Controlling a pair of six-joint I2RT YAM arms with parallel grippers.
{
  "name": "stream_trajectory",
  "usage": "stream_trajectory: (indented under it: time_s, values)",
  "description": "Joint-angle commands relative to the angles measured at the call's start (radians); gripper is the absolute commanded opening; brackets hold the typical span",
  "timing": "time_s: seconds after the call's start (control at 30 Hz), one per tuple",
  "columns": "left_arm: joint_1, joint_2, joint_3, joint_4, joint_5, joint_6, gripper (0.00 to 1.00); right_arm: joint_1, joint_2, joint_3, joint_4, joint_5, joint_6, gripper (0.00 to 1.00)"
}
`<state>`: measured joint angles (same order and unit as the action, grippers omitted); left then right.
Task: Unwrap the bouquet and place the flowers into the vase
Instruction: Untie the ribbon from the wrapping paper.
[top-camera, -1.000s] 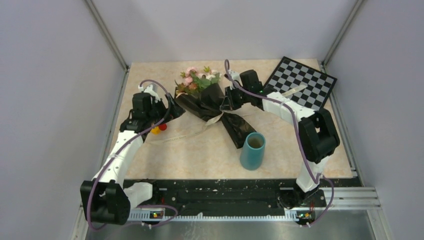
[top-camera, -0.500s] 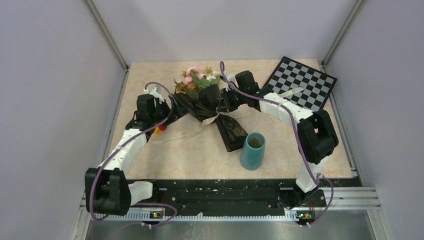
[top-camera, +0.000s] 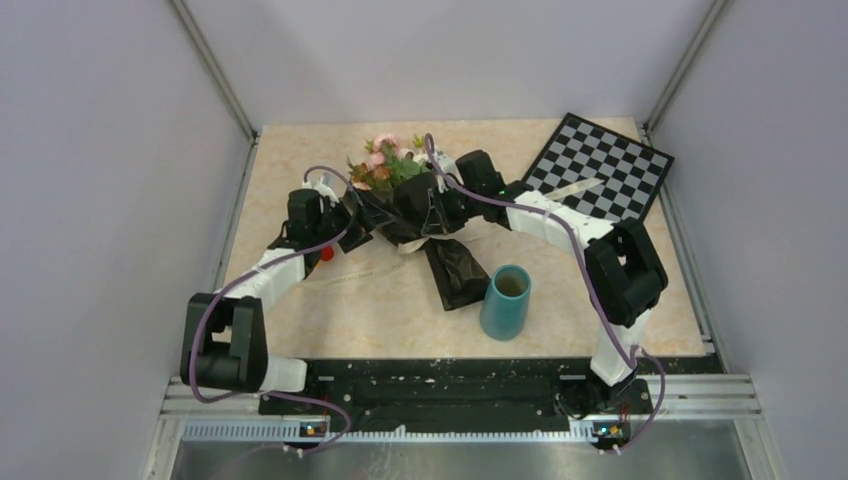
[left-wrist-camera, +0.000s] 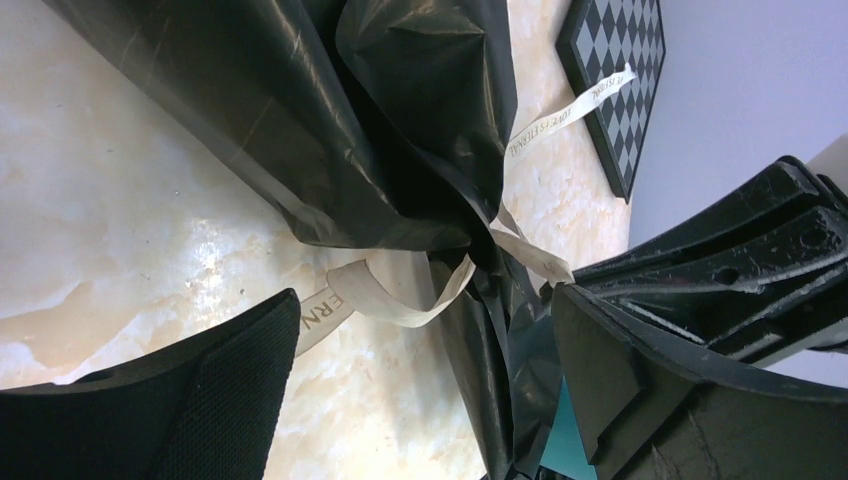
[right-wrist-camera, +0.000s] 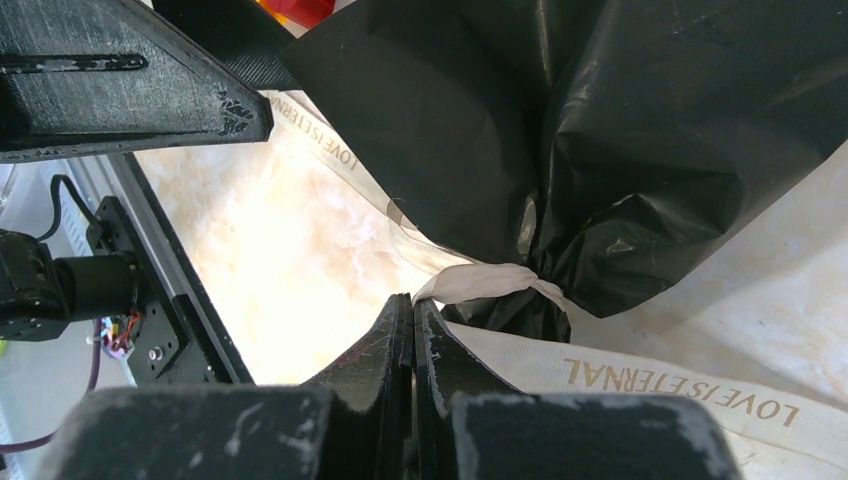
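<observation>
The bouquet (top-camera: 410, 200) lies toward the table's (top-camera: 600, 310) far edge. The left claw (left-wrist-camera: 425, 385) gapes wide astride its black paper. The right claw (right-wrist-camera: 413, 310) is clenched, tips at the cream ribbon (right-wrist-camera: 490, 280) knot. The teal vase (top-camera: 505, 300) stands upright toward the near edge.

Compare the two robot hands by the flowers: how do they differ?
The left gripper stands wide open and holds nothing; the right gripper is shut tight. The left one sits at the left side of the bouquet; the right one sits at its right side, tips at the ribbon knot. Both are black and close to the black wrapping.
</observation>
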<state>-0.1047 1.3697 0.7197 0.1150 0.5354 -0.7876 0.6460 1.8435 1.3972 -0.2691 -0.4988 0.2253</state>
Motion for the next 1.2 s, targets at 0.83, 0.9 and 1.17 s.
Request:
stream_trajectory:
  time_s: [0.83, 0.9, 1.17]
  values:
    - [-0.058, 0.246, 0.058, 0.198, -0.001, -0.041, 0.17, 0.121, 0.106, 0.197, -0.027, 0.068, -0.047, 0.00]
    - [-0.061, 0.243, 0.058, 0.189, -0.011, -0.037, 0.09, 0.131, 0.116, 0.213, -0.033, 0.074, -0.050, 0.00]
    - [-0.066, 0.244, 0.055, 0.176, -0.039, -0.033, 0.00, 0.175, 0.127, 0.247, -0.024, 0.103, -0.047, 0.00]
